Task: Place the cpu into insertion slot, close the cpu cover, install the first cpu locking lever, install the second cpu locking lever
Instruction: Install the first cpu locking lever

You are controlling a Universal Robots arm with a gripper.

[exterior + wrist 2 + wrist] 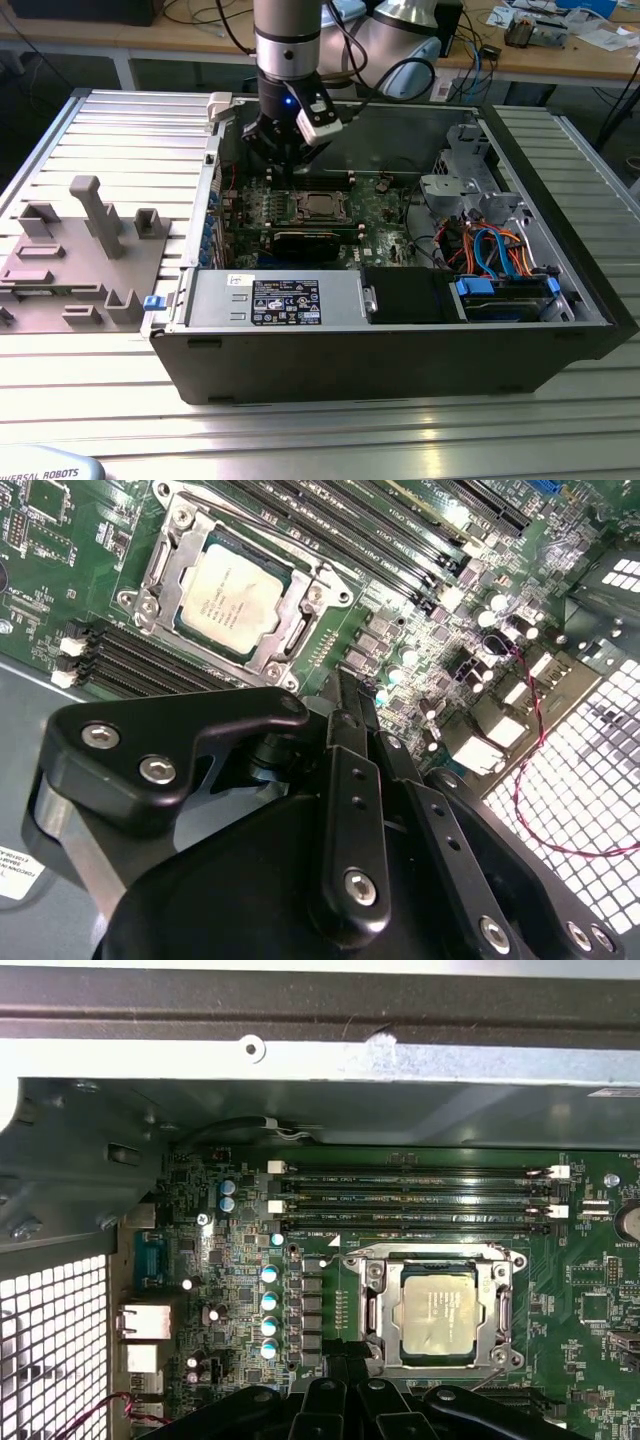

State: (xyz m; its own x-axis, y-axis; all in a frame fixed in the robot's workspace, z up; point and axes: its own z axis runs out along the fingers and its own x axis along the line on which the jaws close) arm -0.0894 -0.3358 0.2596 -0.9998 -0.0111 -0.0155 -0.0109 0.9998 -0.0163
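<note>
The silver-topped cpu [438,1310] lies flat in the insertion slot [398,1332] on the green motherboard [590,1300]. The metal cpu cover [375,1305] lies down around it as a frame, and the chip shows through its window. A thin wire lever [345,1257] runs by the socket's corner. In the second wrist view the cpu [228,598] sits just beyond my black fingertips. My gripper [283,170] hangs over the board on the exterior view's left of the socket, fingers together, with nothing held. The gripper [345,1355] is beside the cover's edge.
The open computer case [400,350] surrounds the board with its metal walls. Long black memory slots [410,1200] lie beside the socket. A power supply [280,300] and a drive bay with blue and orange cables [500,255] fill the near side. A grey fixture [90,250] stands outside on the exterior view's left.
</note>
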